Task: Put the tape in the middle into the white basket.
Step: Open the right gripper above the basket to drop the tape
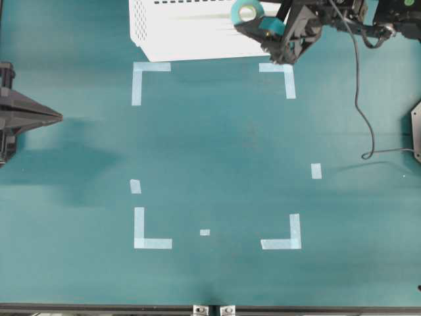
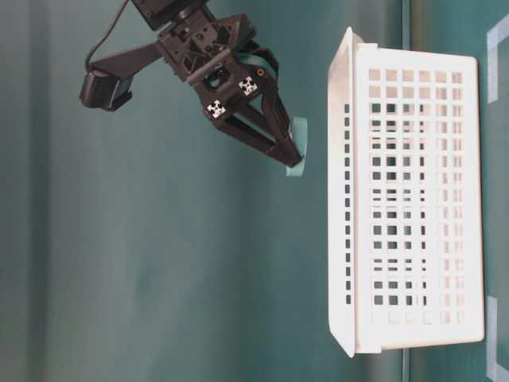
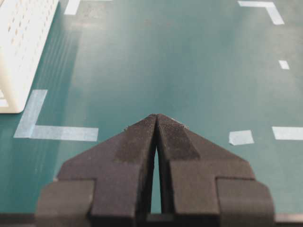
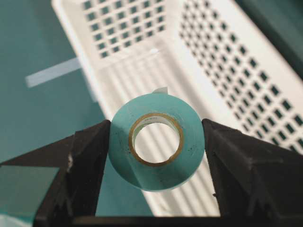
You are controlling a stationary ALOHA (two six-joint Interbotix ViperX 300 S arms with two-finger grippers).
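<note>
Overhead: right gripper [image 1: 262, 21] at the top edge of the frame, its fingers clamped on the tape [image 1: 248, 10], a turquoise roll with a tan core, held above the right end of the white basket [image 1: 177, 29]. Left gripper [image 1: 58, 117] raised at the left edge, well apart from the basket, over bare green table [image 1: 217, 151]; pale corner marks [image 1: 146, 74] frame the middle of the table. Table-level view, turned on its side: right gripper [image 2: 294, 155] hangs in the air off the basket's [image 2: 413, 199] open rim, the tape [image 2: 298, 147] pinched at the fingertips, clear of the basket wall. Left wrist view: left gripper [image 3: 156, 118] with fingers pressed together, nothing between them; a basket corner [image 3: 21, 47] shows upper left, a corner mark [image 3: 52, 130] beside it. Right wrist view: tape [image 4: 157, 140] gripped on both flanks by the black fingers [image 4: 85, 161], its hole facing the camera, the basket's [image 4: 227, 61] slotted interior directly beyond it.
</note>
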